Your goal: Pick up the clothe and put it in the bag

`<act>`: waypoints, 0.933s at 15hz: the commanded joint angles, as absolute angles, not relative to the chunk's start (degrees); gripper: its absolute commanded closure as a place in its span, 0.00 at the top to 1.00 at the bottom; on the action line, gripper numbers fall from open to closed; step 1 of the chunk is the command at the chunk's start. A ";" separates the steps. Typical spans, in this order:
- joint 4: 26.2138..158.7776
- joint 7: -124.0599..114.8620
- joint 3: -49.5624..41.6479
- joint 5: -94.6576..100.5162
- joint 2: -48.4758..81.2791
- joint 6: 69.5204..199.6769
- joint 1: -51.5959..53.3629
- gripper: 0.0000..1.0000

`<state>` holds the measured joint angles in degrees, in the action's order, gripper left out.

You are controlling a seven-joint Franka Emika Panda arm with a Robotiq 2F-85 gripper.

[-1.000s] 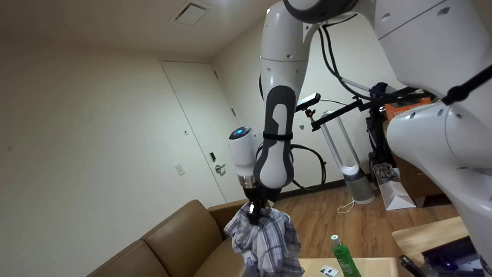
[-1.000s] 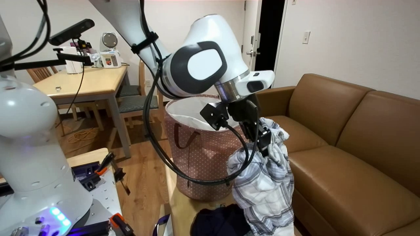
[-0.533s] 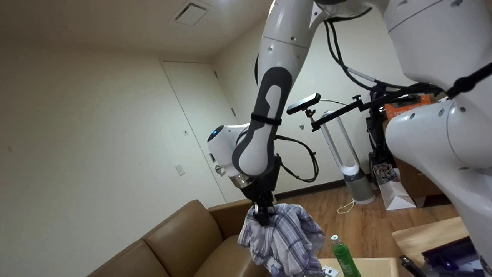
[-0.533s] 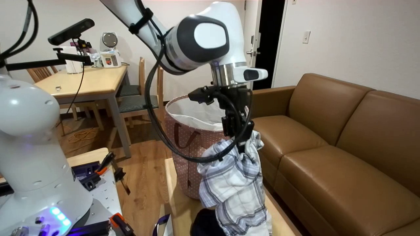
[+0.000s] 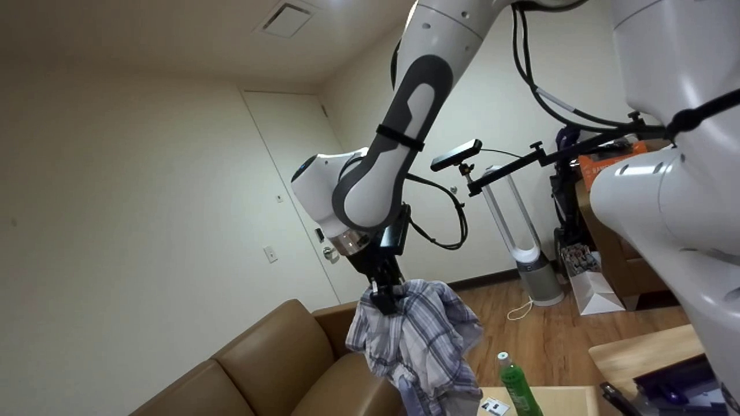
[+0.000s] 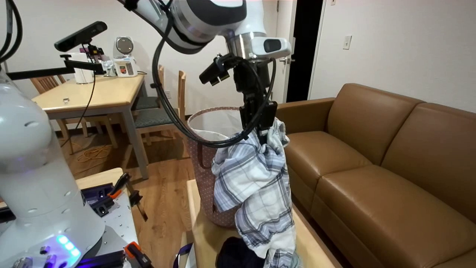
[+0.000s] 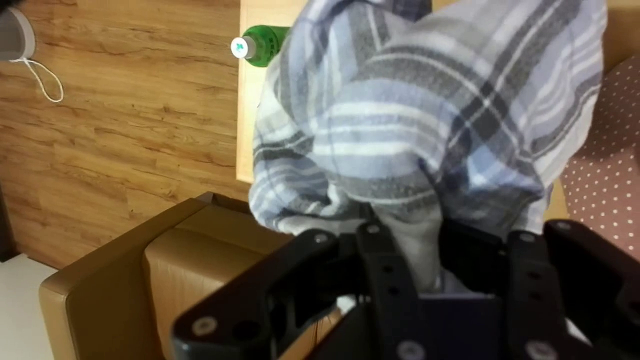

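The cloth (image 6: 256,178) is a white, blue and grey plaid piece hanging bunched from my gripper (image 6: 262,137). It shows in both exterior views, here too (image 5: 416,341), and fills the middle of the wrist view (image 7: 400,125). The fingers are closed around a fold of it. The bag (image 6: 205,186) is a tall brown-pink polka-dot hamper with a white lining and an open top. The gripper and cloth are in front of its right side in that view, with the fingertips near rim height. The cloth's lower end hangs near the low table. The bag's side also shows at the right of the wrist view (image 7: 610,195).
A dark cloth (image 6: 238,253) lies on the low table (image 6: 312,242) below the plaid cloth. A green bottle (image 5: 517,384) and a card (image 5: 495,407) are on the table. A brown sofa (image 6: 372,186) stands alongside. A black cable loop (image 6: 156,85) hangs from the arm.
My gripper, holding the cloth, has moved left across the front of the bag in an exterior view and then risen. The wrist has turned more upright. The bag has not moved.
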<state>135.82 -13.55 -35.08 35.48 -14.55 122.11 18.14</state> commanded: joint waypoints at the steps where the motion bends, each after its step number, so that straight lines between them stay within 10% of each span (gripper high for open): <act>1: 135.16 -11.38 -20.12 33.33 -18.33 119.08 5.57 0.07; 14: 133.61 -12.41 6.04 33.55 -34.80 108.90 1.61 0.10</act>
